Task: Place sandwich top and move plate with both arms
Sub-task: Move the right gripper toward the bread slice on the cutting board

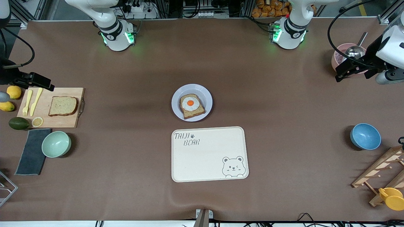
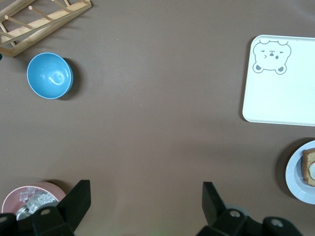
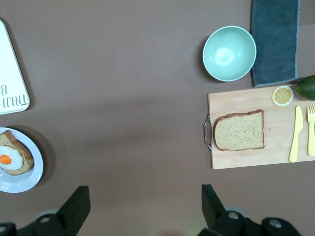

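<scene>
the sandwich top [image 1: 63, 106], a plain slice of wholemeal bread, lies flat on a wooden cutting board [image 1: 68, 121] at the right arm's end of the worktop [image 1: 126, 176], with a yellow plastic fork [image 1: 27, 102] and knife [image 1: 36, 101] beside it on the same board and a lemon slice [image 1: 37, 121] at the board's corner nearer the front camera. the plate [image 1: 202, 94] sits mid-worktop and carries a bread slice topped with a fried egg [image 1: 190, 103]; just nearer the front camera lies the cream bear-printed tray [image 1: 208, 157]. a mint green bowl [image 1: 56, 144] stands beside a dark cloth [image 1: 31, 151], nearer the camera than the board, and a blue bowl [image 1: 365, 136] sits toward the left arm's end near a wooden rack [image 1: 383, 171]. the right pincer [image 3: 142, 204] hangs over bare worktop beside the cutting board, fingers [image 3: 76, 204] apart and holding nothing. the left pincer [image 2: 145, 201] hangs over bare worktop next to a pink bowl [image 2: 29, 196] with a metal scoop in it, fingers [image 2: 78, 199] apart and likewise empty.
</scene>
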Motion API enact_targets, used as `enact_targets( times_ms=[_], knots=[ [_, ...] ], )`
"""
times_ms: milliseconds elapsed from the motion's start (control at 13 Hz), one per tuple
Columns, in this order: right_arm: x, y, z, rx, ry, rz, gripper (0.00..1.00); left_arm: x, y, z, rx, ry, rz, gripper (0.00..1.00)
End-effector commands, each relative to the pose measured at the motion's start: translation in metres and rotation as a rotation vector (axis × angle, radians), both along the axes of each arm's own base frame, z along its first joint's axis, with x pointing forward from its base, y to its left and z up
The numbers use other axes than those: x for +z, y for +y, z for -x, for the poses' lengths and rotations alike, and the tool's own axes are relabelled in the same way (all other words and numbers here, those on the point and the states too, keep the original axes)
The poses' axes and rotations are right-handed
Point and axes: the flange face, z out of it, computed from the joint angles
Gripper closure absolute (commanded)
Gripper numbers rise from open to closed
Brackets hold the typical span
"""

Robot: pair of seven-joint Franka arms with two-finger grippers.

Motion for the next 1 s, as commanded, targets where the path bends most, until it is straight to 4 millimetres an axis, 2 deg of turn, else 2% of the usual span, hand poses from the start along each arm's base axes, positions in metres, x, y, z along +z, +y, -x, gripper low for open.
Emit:
enact_targets(
  times_ms=[0,463,617,771,925],
  knots=[
    [0.004,0.000,0.002,-0.002,0.000,0.000,0.00,0.007,0.001,0.001,-0.004,0.003,0.007,0.00],
    [-0.003,-0.002,0.001,-0.005,0.006,-0.002,0.00,0.005,0.002,-0.001,-0.004,0.006,0.007,0.00],
    [-0.007,-0.013,0.003,-0.022,0.020,-0.002,0.00,0.002,0.001,-0.001,-0.007,0.012,0.006,0.00],
    [-0.020,-0.021,0.005,-0.018,0.040,-0.008,0.00,0.000,0.001,-0.001,-0.010,0.016,0.006,0.00],
    [-0.033,-0.038,0.009,-0.015,0.042,-0.015,0.00,0.005,0.000,0.002,-0.013,0.007,0.008,0.00]
  ],
)
